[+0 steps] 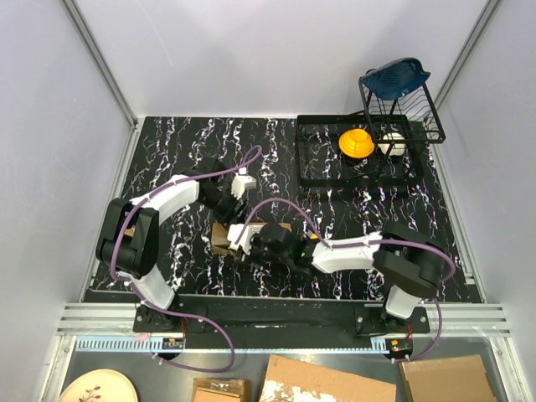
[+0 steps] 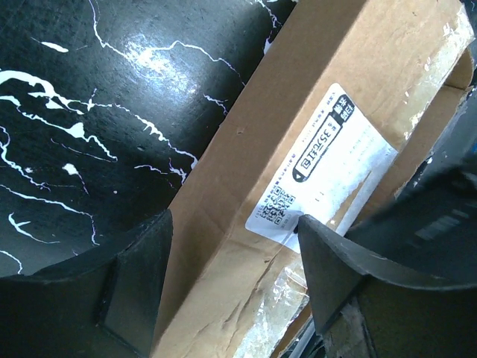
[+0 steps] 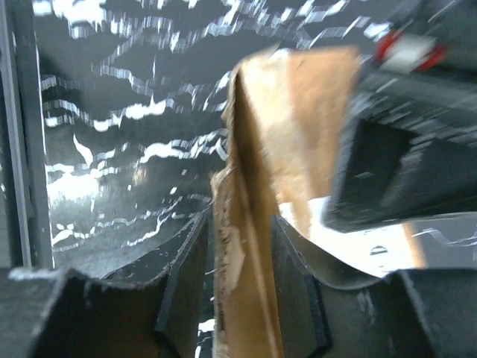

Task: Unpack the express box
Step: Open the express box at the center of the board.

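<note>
The express box (image 1: pixel 220 237) is a brown carton lying on the black marbled table between the two arms. In the left wrist view the express box (image 2: pixel 298 97) shows its white shipping label (image 2: pixel 328 160) and clear tape. My left gripper (image 1: pixel 224 209) is open, its jaws (image 2: pixel 232 224) spread over the box; one finger is beside its left edge and the other is over the label. My right gripper (image 1: pixel 244 240) is partly open around a torn cardboard flap of the box (image 3: pixel 291 112), which stands upright between its fingers.
A black wire tray (image 1: pixel 314 155) at the back right holds a yellow object (image 1: pixel 356 142) and a white one (image 1: pixel 391 144). A wire rack (image 1: pixel 414 105) with a blue item (image 1: pixel 398 75) stands behind it. Flat cardboard pieces (image 1: pixel 327 385) and a plate (image 1: pixel 96 387) lie below the table's front rail.
</note>
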Robot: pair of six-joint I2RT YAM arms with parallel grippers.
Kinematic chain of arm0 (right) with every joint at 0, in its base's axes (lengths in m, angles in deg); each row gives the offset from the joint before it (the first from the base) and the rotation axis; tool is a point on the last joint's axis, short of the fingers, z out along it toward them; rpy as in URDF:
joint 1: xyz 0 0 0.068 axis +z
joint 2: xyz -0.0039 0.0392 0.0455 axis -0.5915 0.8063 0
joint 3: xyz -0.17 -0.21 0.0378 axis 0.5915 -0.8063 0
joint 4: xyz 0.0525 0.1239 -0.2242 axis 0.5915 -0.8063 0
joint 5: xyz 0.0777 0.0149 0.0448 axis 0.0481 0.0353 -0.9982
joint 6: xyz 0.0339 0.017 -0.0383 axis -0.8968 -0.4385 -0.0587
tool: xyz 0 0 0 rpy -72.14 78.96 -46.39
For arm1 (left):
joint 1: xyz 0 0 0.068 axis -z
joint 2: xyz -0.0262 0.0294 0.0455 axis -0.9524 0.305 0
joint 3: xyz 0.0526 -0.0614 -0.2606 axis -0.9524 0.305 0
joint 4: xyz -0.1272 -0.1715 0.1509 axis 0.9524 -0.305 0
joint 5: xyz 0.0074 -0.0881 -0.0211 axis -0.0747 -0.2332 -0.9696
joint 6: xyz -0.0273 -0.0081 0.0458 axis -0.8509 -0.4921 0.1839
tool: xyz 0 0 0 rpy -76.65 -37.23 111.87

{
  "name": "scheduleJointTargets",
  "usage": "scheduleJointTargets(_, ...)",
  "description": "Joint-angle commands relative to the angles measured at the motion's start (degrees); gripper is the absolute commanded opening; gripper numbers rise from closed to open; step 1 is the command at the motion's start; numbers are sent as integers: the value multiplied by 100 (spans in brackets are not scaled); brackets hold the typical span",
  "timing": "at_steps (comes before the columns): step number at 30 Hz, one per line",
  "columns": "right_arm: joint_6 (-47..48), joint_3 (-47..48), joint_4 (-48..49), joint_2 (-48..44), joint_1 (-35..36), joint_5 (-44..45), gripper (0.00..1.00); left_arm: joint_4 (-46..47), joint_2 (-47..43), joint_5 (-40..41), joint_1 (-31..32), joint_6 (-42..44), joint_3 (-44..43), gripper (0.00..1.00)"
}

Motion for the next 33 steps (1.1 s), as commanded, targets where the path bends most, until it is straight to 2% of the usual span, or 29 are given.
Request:
scheduleJointTargets(1,254,39,707,-1025,14,311,45,700,147,1104,82,179,216,69)
scheduleJointTargets(7,219,-5,390,-1212,110,-51,45,682,121,990,82,152,164,69)
scheduleJointTargets(11,210,-241,101,-1449,120,466,45,393,-99,893,38,249,-99,71)
scheduleJointTargets(18,149,-638,-93,-1599,-56,1048,53,-670,-775,481,-278,644,-1127,80)
scheduleJointTargets(21,271,-559,-67,-1564,-170,1154,65,-1092,-1153,375,-419,802,-1409,84)
scheduleJointTargets(26,552,-208,-119,-1476,-329,1197,84,-1225,-1698,462,-437,777,-1024,85)
scheduleJointTargets(29,772,90,-312,-1257,-381,1390,92,-1287,-1944,638,-437,540,-699,84)
scheduleJointTargets(33,860,390,-533,-914,-478,1260,95,-1120,-2349,910,-472,65,-119,83)
